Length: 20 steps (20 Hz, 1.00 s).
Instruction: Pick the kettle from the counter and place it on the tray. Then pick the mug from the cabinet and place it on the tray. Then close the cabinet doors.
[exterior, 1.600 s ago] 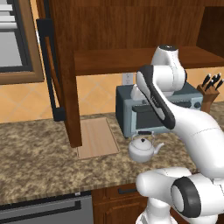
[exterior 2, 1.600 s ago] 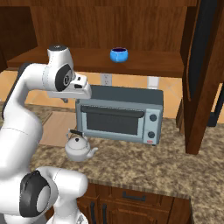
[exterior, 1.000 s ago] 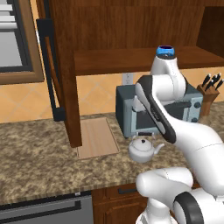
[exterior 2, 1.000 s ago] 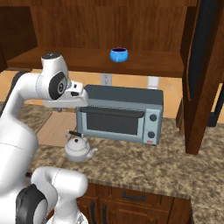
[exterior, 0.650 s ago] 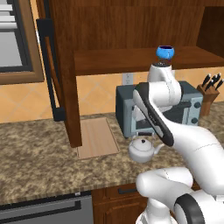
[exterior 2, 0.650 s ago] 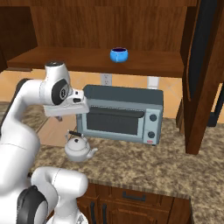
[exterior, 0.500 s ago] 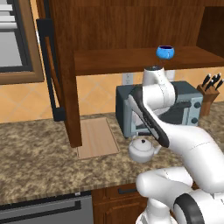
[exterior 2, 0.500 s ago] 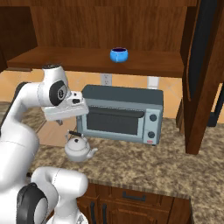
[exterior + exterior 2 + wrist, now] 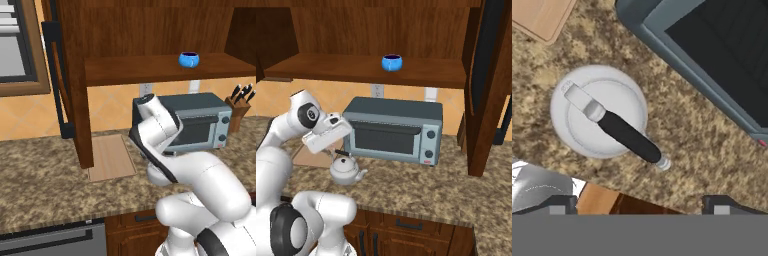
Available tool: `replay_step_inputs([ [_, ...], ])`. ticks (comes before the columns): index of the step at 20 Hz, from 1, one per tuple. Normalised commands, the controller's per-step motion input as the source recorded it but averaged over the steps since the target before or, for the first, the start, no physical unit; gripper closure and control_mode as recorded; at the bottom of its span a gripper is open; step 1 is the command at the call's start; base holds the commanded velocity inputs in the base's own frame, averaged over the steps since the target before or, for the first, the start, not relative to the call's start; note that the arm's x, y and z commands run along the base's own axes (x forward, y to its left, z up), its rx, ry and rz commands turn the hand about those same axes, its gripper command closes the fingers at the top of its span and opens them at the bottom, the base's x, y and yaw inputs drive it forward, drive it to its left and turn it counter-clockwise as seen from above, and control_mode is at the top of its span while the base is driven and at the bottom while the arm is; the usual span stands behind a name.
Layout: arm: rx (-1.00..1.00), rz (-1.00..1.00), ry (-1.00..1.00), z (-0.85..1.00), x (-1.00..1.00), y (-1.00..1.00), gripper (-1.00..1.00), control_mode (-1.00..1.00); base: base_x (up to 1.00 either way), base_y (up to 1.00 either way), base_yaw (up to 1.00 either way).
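Claw is above the kettle, looking straight down on it; fingertips stand wide apart, open, holding nothing. In the hand view the kettle lies toward the left fingertip, off the midline between the tips, its dark handle running diagonally toward the claw's centre. No contact between claw and kettle.

Kettle stands upright on the surface, just in front of the toaster oven, near its left corner. Tray lies flat on the surface to the left of the toaster oven, apart from the kettle. Mug sits on the cabinet shelf above the toaster oven. Cabinet door stands open.
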Motion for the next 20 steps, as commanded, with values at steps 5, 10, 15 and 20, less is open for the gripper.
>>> replay_step_inputs([
  [5,-0.07,0.15,0.00,-0.35,0.00,-0.06,-1.00,-1.00,0.00,0.00,0.00],
  [10,-0.01,0.09,0.01,-0.37,0.20,-0.05,-1.00,-1.00,0.00,0.00,0.00],
  [15,-0.06,0.00,0.00,-0.31,0.37,0.08,-1.00,-1.00,0.00,0.00,0.00],
  [20,-0.04,0.00,0.00,-0.25,0.24,0.01,-1.00,-1.00,0.00,0.00,0.00],
])
